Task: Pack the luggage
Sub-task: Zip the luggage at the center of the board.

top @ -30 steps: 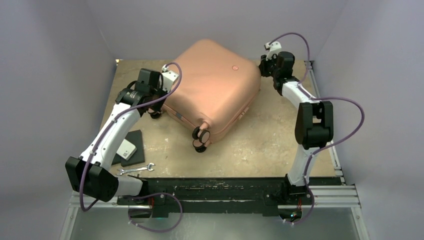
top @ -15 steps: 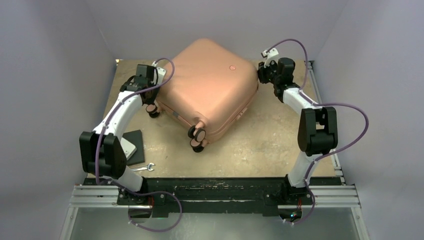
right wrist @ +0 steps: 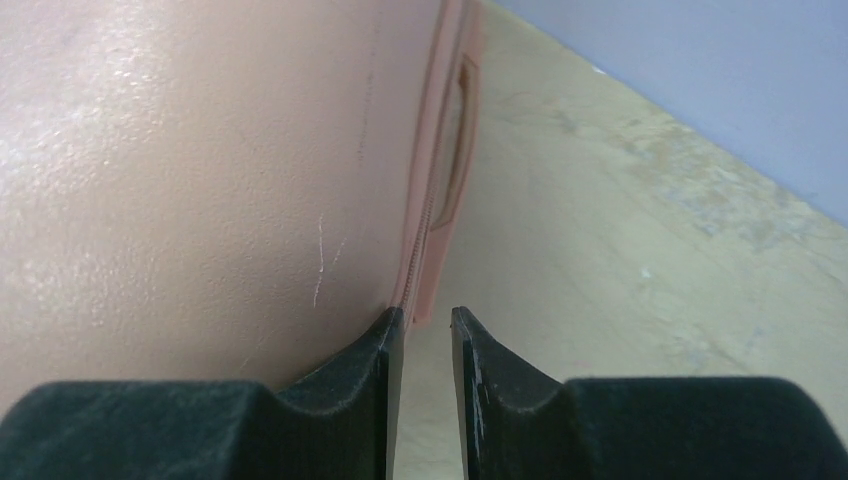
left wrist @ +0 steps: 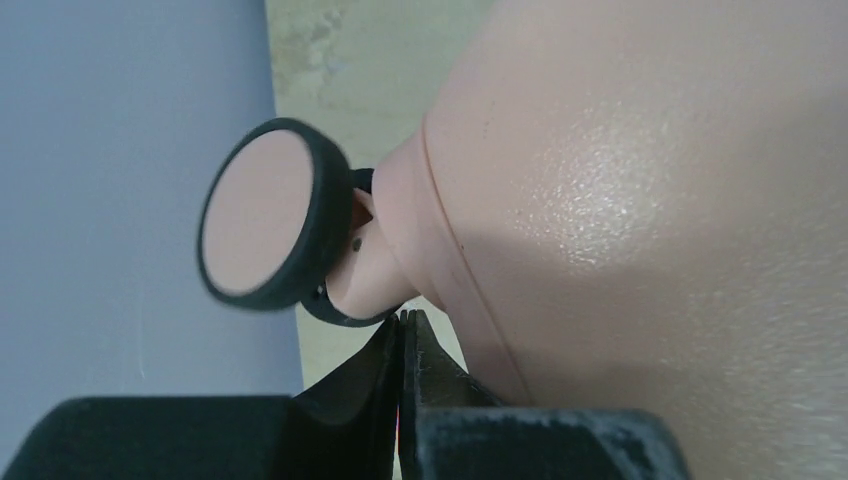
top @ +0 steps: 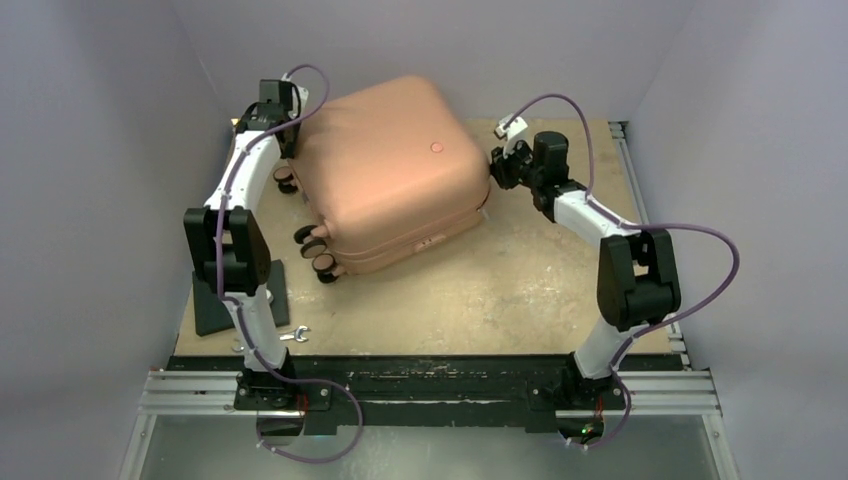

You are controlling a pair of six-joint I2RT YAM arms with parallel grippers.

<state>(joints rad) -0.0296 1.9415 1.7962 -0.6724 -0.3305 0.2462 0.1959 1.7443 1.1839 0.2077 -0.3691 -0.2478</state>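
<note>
The luggage (top: pixel 390 165) is a large salmon-pink suitcase lying closed and flat at the back of the table, its wheels (top: pixel 312 245) pointing front-left. My left gripper (top: pixel 283 118) is at the case's back-left corner. In the left wrist view it (left wrist: pixel 402 316) is shut on nothing, its tips just under a pink-and-black wheel (left wrist: pixel 262 215) beside the shell (left wrist: pixel 650 250). My right gripper (top: pixel 497 165) is at the case's right side. In the right wrist view it (right wrist: pixel 420 318) stands slightly open and empty, its left finger against the shell (right wrist: pixel 200 180) by the zip seam (right wrist: pixel 425 230).
A flat black pad (top: pixel 213 308) lies at the front left, partly behind the left arm. A small wrench (top: pixel 292 335) lies beside it near the front edge. Grey walls close in the table on the left, back and right.
The suitcase has turned and slid leftward, its wheels swinging from the front to the front-left. My left arm swung to the back-left corner. My right gripper followed the case's right side to the left.
</note>
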